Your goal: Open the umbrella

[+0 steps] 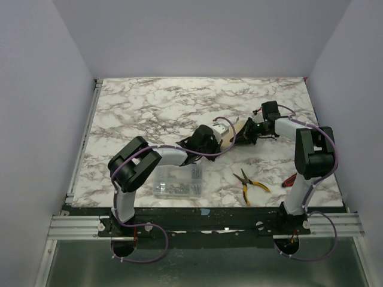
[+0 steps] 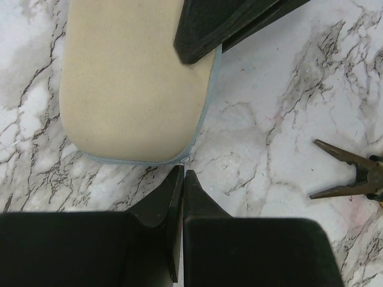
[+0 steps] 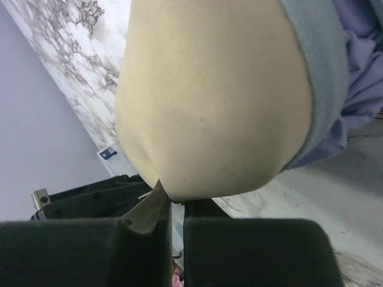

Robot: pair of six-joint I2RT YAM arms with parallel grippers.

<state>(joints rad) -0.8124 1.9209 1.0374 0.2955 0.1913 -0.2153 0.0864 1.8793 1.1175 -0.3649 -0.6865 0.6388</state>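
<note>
The umbrella (image 1: 230, 130) lies bundled in its cream sleeve at the table's middle, between my two grippers. In the left wrist view the sleeve's rounded end (image 2: 131, 84) has a blue-grey trim. My left gripper (image 2: 182, 174) is shut, with its tips right at that trim; I see nothing between them. In the top view the left gripper (image 1: 210, 139) sits at the sleeve's left end. My right gripper (image 3: 173, 200) is shut on the edge of the cream sleeve (image 3: 215, 101), with lilac canopy fabric (image 3: 359, 66) showing at the right. In the top view the right gripper (image 1: 246, 134) is at the sleeve's right end.
A clear plastic box of screws (image 1: 178, 180) lies near the front, left of centre. Yellow-handled pliers (image 1: 251, 182) lie to its right, and their tips show in the left wrist view (image 2: 344, 170). A small red object (image 1: 289, 179) lies by the right arm's base. Walls enclose the table.
</note>
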